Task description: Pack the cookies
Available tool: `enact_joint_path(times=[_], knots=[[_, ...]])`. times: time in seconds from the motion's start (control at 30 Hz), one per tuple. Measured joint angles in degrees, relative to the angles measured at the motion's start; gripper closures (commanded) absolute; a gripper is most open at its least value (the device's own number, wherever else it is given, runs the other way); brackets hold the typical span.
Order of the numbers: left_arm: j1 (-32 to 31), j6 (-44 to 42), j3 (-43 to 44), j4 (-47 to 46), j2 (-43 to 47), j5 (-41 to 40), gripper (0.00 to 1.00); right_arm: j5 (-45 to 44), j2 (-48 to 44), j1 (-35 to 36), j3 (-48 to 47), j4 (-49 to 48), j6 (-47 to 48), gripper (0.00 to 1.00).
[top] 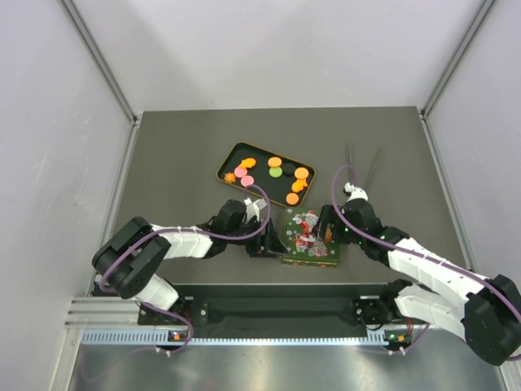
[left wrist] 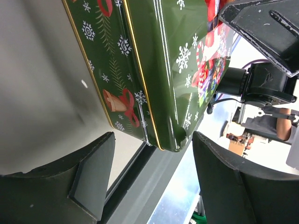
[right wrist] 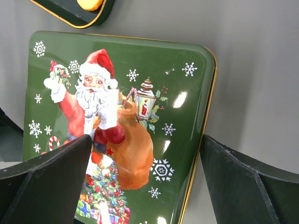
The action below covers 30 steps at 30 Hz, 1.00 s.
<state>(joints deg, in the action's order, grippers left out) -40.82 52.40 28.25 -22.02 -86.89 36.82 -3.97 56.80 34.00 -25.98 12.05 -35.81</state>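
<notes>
Several cookies [top: 275, 172], orange, green, pink and black, lie in a black gold-rimmed tray [top: 256, 152] at mid-table. One orange cookie [right wrist: 89, 3] shows at the top of the right wrist view. A green Santa tin [top: 309, 238] with its lid on lies in front of the tray. My left gripper [top: 263, 241] is open at the tin's left side. In the left wrist view the tin's near corner [left wrist: 174, 140] sits just between the open fingertips of that gripper [left wrist: 154, 163]. My right gripper [top: 328, 228] is open over the tin's right edge [right wrist: 198, 154], one finger over the lid, the other outside it.
The grey table [top: 179, 163] is walled by white panels on three sides. Two thin dark rods [top: 362, 167] lie at the back right. A metal rail [top: 269, 336] runs along the front edge, close in front of the tin.
</notes>
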Motion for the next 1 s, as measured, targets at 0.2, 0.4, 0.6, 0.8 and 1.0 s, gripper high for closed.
enact_joint_path(times=[0.2, 0.4, 0.6, 0.8, 1.0], knots=[[-0.2, 0.3, -0.4, -1.4, -0.7, 0.0, 0.31, 0.4, 0.3, 0.0, 0.0, -0.4, 0.0, 0.04], [-0.2, 1.2, -0.4, -2.9, -1.8, 0.8, 0.4, 0.6, 0.3, 0.0, 0.0, -0.4, 0.0, 0.04], [-0.4, 1.5, -0.4, -3.3, -1.8, 1.0, 0.49, 0.6, 0.3, 0.0, 0.0, -0.4, 0.0, 0.04], [-1.1, 1.3, 0.0, -3.5, -2.4, 0.4, 0.61, 0.3, 0.3, 0.0, 0.0, -0.5, 0.0, 0.04], [-2.6, 1.7, 0.4, -4.6, -4.1, -0.1, 0.67, -0.7, 0.3, 0.0, 0.1, -0.4, 0.2, 0.04]])
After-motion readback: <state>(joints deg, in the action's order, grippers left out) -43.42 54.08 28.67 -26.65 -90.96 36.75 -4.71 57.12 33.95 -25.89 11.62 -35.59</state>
